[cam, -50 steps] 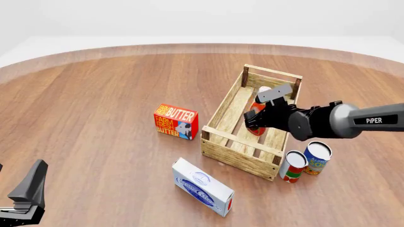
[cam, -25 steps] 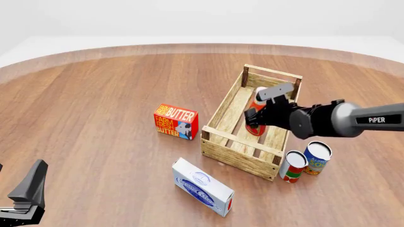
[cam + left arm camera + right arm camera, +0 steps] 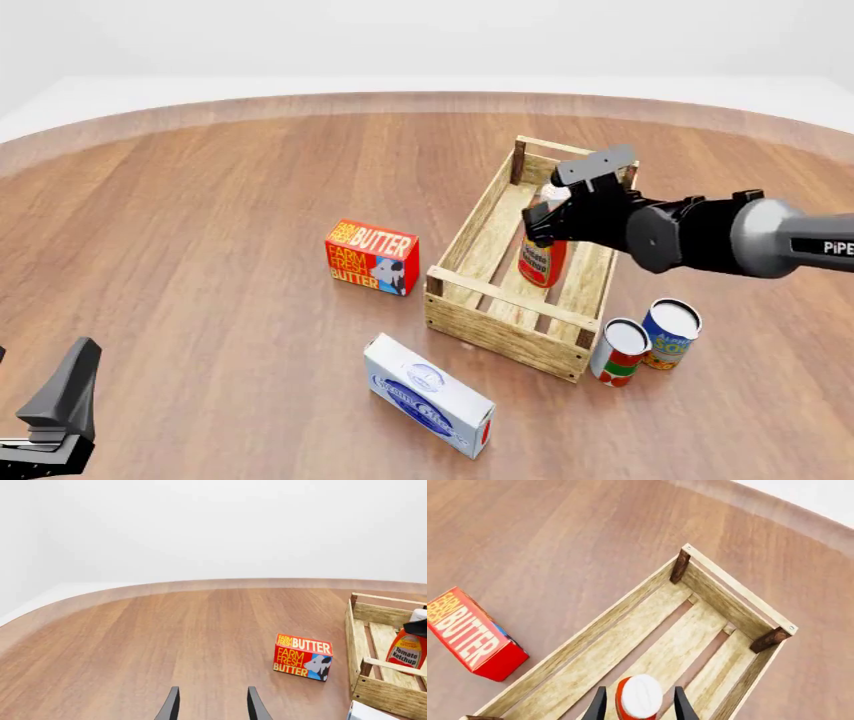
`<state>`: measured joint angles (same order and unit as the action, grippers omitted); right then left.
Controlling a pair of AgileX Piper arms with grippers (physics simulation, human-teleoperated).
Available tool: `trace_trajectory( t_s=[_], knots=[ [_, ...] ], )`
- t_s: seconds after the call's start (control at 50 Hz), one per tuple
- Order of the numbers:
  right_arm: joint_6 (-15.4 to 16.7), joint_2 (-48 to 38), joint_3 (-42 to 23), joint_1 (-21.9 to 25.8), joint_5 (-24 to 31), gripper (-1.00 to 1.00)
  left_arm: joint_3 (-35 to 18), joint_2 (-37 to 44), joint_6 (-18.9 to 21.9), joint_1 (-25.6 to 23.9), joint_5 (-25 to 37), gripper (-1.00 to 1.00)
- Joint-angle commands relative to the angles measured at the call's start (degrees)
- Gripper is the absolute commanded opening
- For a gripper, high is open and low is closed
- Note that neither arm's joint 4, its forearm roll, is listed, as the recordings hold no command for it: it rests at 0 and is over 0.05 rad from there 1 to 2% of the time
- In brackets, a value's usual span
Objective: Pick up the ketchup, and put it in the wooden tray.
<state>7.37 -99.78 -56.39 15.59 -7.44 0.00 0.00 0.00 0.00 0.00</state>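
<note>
Right gripper [image 3: 550, 222] hangs over the far half of the wooden tray [image 3: 470, 235], its two fingers [image 3: 599, 706] spread to either side of the ketchup [image 3: 542, 258] near its white cap, and whether they press the bottle or only flank it I cannot tell. Coming in from above probably lets the arm clear the crate's low walls. The ketchup stands upright on the slats inside the tray, long axis vertical, cap up toward the wrist camera and label facing the front camera; the left gripper [image 3: 211, 707] waits open and empty, well apart.
</note>
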Motion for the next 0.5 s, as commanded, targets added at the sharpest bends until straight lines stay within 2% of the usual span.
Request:
trace_trajectory(
  t_s=[0.02, 0.2, 0.5],
  knots=[
    [0.52, 2.5, -1.21, 0.07, 2.17, 1.0, 0.0, 0.0, 0.0, 0.0, 0.0, 1.0],
    [1.04, 4.95, -1.68, 0.23, 3.85, 1.0, 0.0, 0.0, 0.0, 0.0, 0.0, 1.0],
    [0.12, 10.39, -0.75, 1.5, 5.91, 1.0, 0.0, 0.0, 0.0, 0.0, 0.0, 1.0]
  ],
)
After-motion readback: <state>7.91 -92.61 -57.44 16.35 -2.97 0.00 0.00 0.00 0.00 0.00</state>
